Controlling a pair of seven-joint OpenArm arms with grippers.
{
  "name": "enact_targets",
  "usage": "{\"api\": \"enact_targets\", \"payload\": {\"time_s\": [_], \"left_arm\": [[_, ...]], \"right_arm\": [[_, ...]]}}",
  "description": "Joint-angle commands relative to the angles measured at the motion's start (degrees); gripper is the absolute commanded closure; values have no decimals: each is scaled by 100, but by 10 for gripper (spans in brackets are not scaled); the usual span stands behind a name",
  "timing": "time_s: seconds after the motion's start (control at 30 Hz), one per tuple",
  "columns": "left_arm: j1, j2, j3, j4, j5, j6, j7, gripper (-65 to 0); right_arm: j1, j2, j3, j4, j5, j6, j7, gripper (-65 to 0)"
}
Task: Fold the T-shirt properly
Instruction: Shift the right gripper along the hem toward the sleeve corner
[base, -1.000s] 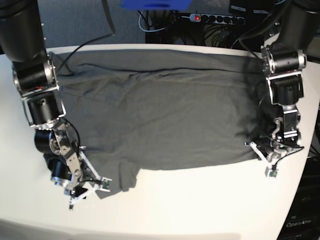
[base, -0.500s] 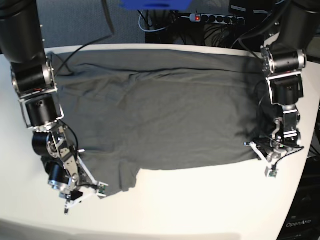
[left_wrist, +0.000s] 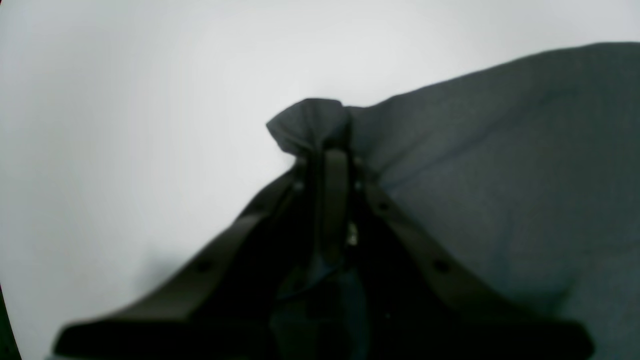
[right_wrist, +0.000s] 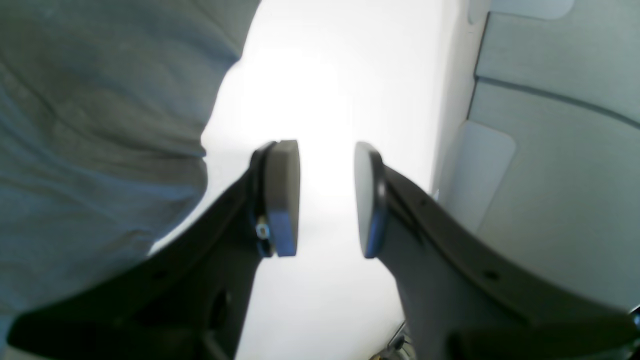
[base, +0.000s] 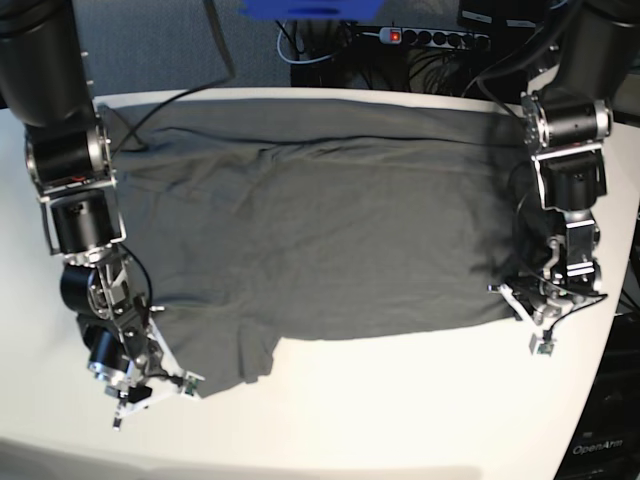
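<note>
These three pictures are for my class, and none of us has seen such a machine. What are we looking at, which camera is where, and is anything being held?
This is a robot with two arms working at a white table. The base view looks down from above; the other two cameras sit on the wrists, looking along the fingers. A plain dark olive-grey short-sleeved T-shirt lies spread flat. The left gripper, at that view's right, is shut on a bunched corner of the shirt, seen close in the left wrist view. The right gripper is open, with only bare table between its fingers, beside the shirt's edge.
</note>
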Motion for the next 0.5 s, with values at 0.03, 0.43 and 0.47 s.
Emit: {"api": "enact_targets", "payload": {"time_s": [0.03, 0.43, 0.47], "left_arm": [[-108, -17, -1, 45, 22, -33, 102, -25], [-117, -17, -1, 54, 22, -33, 102, -25], [-117, -17, -1, 54, 22, -33, 102, -25]], "right_arm": [[198, 59, -211, -44, -25, -49, 19, -170], [127, -47, -264, -405, -7, -49, 89, -167], [127, -91, -79, -405, -7, -49, 80, -167]]}}
